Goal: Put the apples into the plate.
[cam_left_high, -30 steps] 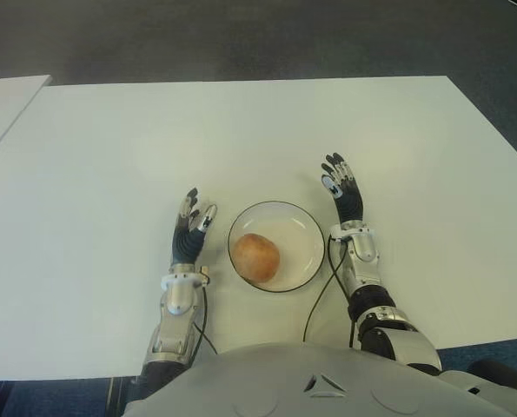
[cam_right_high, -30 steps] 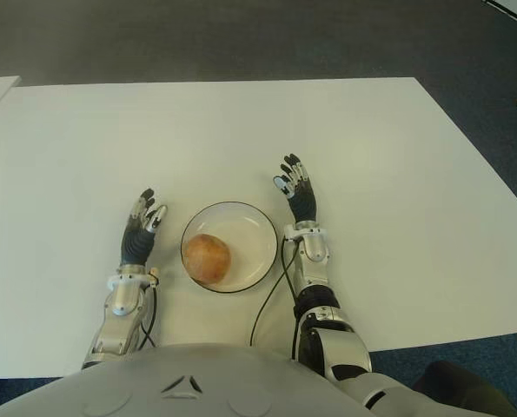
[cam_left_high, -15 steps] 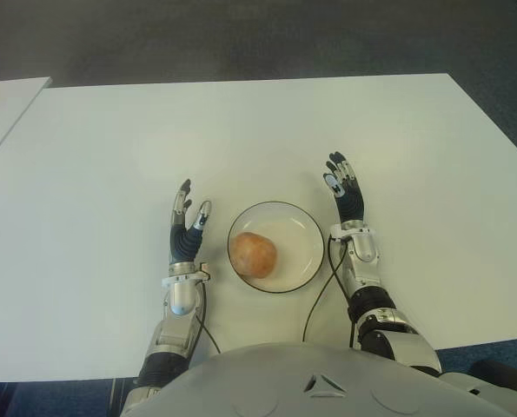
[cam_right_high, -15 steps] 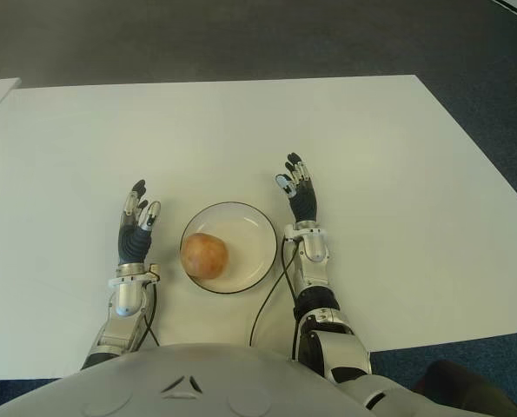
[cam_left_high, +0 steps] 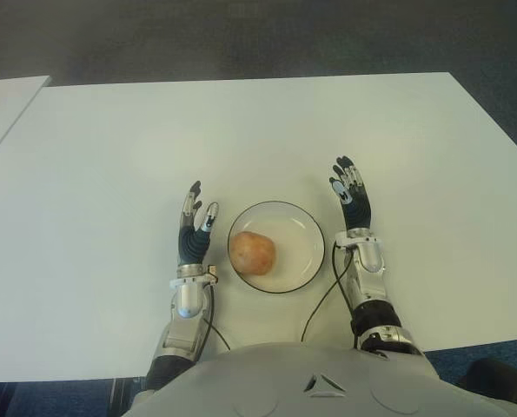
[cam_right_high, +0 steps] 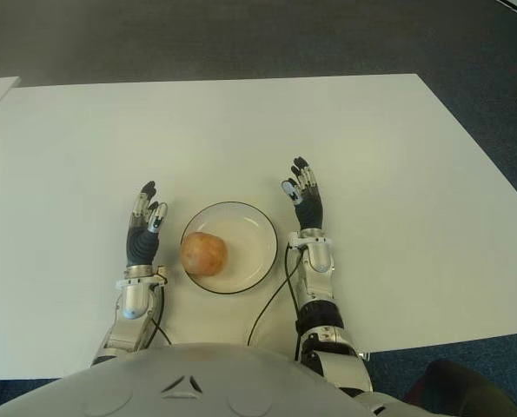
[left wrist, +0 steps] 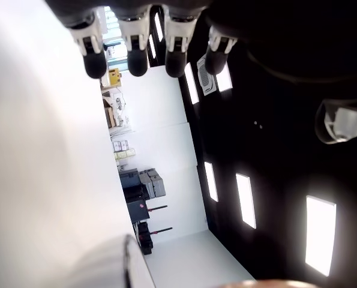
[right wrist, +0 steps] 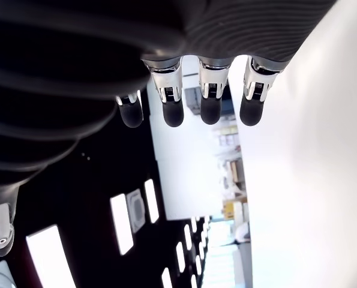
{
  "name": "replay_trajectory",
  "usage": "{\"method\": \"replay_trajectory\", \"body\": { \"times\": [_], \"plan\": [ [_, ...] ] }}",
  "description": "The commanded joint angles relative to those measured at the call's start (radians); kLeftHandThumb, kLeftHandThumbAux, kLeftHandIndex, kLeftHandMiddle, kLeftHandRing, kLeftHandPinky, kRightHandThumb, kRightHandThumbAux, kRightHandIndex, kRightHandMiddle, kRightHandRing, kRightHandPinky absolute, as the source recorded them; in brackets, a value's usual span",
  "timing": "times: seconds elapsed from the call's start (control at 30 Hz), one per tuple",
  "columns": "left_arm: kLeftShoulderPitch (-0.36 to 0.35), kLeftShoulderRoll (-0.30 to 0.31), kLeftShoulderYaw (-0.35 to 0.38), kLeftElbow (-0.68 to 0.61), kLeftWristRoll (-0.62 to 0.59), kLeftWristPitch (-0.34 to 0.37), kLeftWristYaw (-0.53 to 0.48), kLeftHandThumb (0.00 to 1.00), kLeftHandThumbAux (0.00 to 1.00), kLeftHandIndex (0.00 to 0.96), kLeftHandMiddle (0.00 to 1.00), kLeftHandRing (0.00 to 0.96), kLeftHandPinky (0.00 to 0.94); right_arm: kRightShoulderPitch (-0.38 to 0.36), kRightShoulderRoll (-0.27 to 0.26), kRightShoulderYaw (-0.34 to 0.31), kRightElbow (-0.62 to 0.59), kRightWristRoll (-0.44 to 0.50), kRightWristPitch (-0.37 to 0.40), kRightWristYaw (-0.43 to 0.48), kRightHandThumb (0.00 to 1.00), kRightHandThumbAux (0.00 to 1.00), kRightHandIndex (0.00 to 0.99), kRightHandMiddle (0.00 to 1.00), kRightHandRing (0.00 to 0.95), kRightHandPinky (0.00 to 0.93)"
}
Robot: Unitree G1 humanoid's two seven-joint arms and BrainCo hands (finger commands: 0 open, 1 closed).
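Apple seated in plate, both hands empty

The apple (cam_left_high: 252, 253) lies left of centre in the plate (cam_left_high: 303, 229) on the counter (cam_left_high: 102, 174); left hand (cam_left_high: 194, 228) and right hand (cam_left_high: 351, 197) flank it, fingers extended. A careless withdrawal could knock the rim.

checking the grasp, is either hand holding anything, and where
Nothing is held. Left hand and right hand are open beside the plate; the apple lies in it.
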Motion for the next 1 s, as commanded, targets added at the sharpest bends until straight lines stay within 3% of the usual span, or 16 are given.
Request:
{"method": "replay_trajectory", "body": {
  "times": [0.03,0.37,0.5,0.63,1.0],
  "plan": [
    [0.066,-0.028,-0.022,0.072,-0.014,0.020,-0.012,0.000,0.265,0.000,0.000,0.000,0.013,0.170,0.013,0.009,-0.003,0.041,0.064,0.028,0.149,0.506,0.057,0.034,0.000,0.025],
    [0.068,-0.073,-0.049,0.063,-0.056,0.020,-0.017,0.003,0.272,0.000,0.000,0.000,0.039,0.251,-0.015,0.028,-0.097,0.016,0.078,0.033,0.134,0.518,0.028,0.013,0.000,0.002],
    [0.154,-0.092,-0.084,-0.043,-0.013,0.047,0.018,0.004,0.284,0.000,0.000,0.000,0.043,0.354,-0.057,0.030,-0.297,0.024,0.117,0.054,0.140,0.521,0.018,0.003,0.000,0.000],
    [0.277,-0.079,-0.109,-0.183,-0.012,0.101,0.012,0.006,0.311,0.000,0.000,0.000,0.033,0.362,-0.066,0.042,-0.316,0.014,0.127,0.051,0.153,0.528,0.006,0.000,0.000,0.000],
    [0.335,-0.107,-0.118,-0.277,0.006,0.238,0.047,0.000,0.404,0.000,0.000,0.000,0.011,0.429,-0.132,0.085,-0.490,0.009,0.299,0.060,0.164,0.597,0.000,0.000,0.000,0.000]
  ]
}}
